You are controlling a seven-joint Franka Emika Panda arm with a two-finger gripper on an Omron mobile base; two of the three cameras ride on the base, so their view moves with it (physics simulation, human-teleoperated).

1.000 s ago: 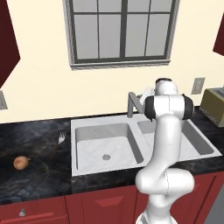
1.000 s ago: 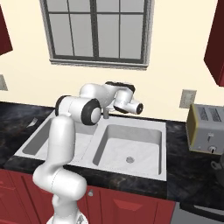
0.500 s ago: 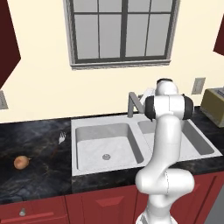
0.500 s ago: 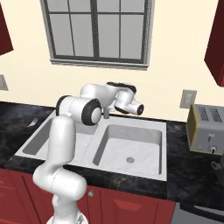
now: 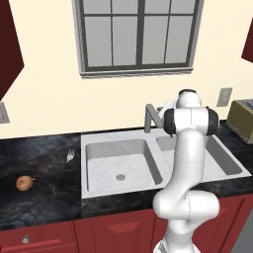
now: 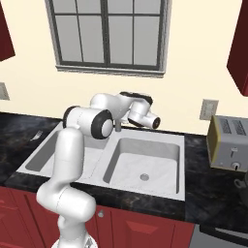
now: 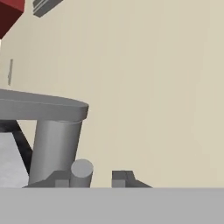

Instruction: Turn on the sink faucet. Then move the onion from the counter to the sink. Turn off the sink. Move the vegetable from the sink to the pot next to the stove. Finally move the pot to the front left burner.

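End effector [image 7: 91,178], fingertips narrowly apart around the sink faucet [image 5: 150,116] lever, hovered behind the sink [image 5: 94,148]; onion [image 5: 24,183] sat on the tabletop [image 5: 39,197].

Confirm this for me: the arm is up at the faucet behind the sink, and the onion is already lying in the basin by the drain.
Not quite. The onion is not in the basin; the left base view shows it on the black counter, well left of the sink. The rest holds: the gripper is at the faucet behind the sink.
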